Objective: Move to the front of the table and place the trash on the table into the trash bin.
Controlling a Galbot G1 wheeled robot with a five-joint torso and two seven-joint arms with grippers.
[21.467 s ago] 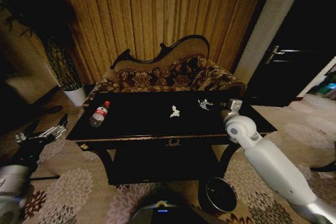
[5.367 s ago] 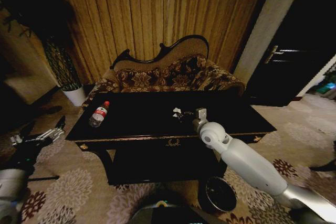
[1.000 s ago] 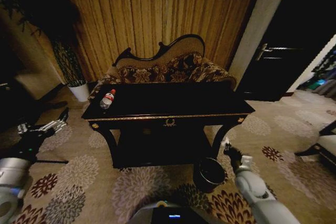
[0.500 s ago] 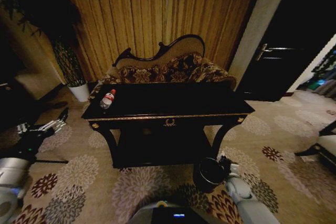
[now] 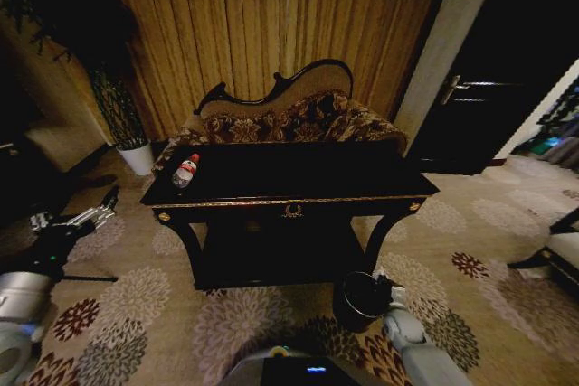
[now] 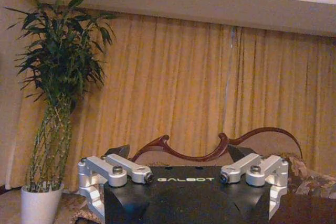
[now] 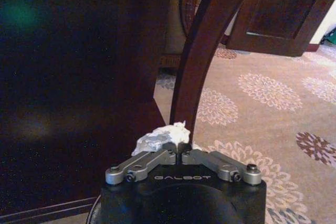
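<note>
- The left pincer is held up on the robot's left side, well away from the bench. Its fingers are spread wide, with nothing between them, as the left wrist view shows. It looks parked.
- A plant in a white pot stands by the curtain, past the bench's left end.
- The bottle lies on its side near the left back corner of the black bench. It is clear plastic with a red cap. I think it is light and a bit slippery, and it could roll if it gets bumped. The best spot to take it is around the middle, where the label is, with a gentle squeeze so it does not pop out.
- A sofa sits behind the bench.
- The trash bin stands on the carpet by the bench's right front leg.
- The right pincer is low down, right at the bin's rim. Its fingers are pinched together on a paper wad.
- The wad is white and crumpled. It looks very light and soft, so it squashes easily and cannot break. A pinch anywhere on it works. It may cling to the fingers a little when let go, so I think they need to spread wide over the bin.
</note>
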